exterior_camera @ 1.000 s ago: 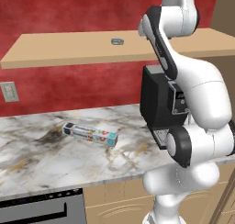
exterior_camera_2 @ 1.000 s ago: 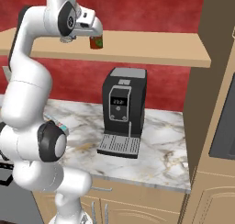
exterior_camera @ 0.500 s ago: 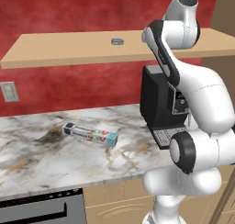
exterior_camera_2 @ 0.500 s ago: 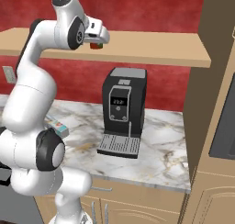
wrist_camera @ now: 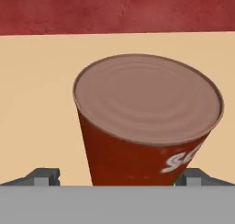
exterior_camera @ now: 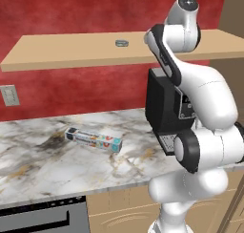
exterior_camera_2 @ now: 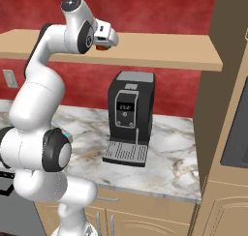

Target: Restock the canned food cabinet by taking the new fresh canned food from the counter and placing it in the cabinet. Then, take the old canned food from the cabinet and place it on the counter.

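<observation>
While the open end effector [wrist_camera: 117,179] straddles it, the red can [wrist_camera: 147,126] stands back from the shelf [wrist_camera: 36,126] edge.

A home kitchen.
Below the pincer [exterior_camera_2: 103,47]: veined white-grey marble table [exterior_camera: 43,163], black coffee machine [exterior_camera_2: 129,116], brown wooden drawer fronts [exterior_camera_2: 145,218]; a tan wooden shelf board [exterior_camera: 71,53] on the red wall [exterior_camera: 62,10].

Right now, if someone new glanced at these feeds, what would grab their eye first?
The red can fills the hand view, upright on the tan shelf, with the open fingers on either side of it. From the base, the white arm reaches up to that shelf, where a small flat tin sits. Below, a black coffee machine stands on the marble counter.
</observation>
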You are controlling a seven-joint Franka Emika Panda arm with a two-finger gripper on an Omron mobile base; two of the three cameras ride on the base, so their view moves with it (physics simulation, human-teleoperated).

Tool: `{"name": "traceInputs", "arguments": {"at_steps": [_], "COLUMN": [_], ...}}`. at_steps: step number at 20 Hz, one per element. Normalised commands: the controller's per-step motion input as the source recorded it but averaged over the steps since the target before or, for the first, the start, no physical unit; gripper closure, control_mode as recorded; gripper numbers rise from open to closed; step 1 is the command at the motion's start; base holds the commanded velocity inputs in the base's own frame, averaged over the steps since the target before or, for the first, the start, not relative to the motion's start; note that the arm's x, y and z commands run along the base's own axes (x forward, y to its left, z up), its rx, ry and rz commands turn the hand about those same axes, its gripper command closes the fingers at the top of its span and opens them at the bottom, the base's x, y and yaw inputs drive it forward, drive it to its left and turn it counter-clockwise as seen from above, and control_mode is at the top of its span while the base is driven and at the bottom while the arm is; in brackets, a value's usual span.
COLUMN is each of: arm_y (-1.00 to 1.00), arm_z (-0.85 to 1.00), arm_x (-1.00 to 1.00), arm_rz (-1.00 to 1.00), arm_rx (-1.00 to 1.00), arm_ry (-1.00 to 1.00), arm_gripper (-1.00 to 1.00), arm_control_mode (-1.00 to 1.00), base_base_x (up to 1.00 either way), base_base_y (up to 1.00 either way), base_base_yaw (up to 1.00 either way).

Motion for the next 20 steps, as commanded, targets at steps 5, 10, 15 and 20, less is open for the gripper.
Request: {"name": "traceInputs", "arguments": {"at_steps": [5,10,15,20], "arm_y": [-0.01,-0.05,-0.06,0.00], "arm_z": [0.00,0.00,0.00,0.00], "arm_x": [0.21,0.03,0.00,-0.03], "arm_rz": [-0.01,0.00,0.00,0.00], "arm_rx": [0.00,0.00,0.00,0.00], "arm_ry": [0.00,0.00,0.00,0.00], "arm_gripper": [-1.00,1.00,1.00,1.00], "arm_control_mode": [-1.00,-1.00,-1.00,-1.00], "base_base_x": [0.00,0.00,0.00,0.00], "base_base_y": [0.00,0.00,0.00,0.00], "base_base_yaw": [0.00,0.00,0.00,0.00]}}
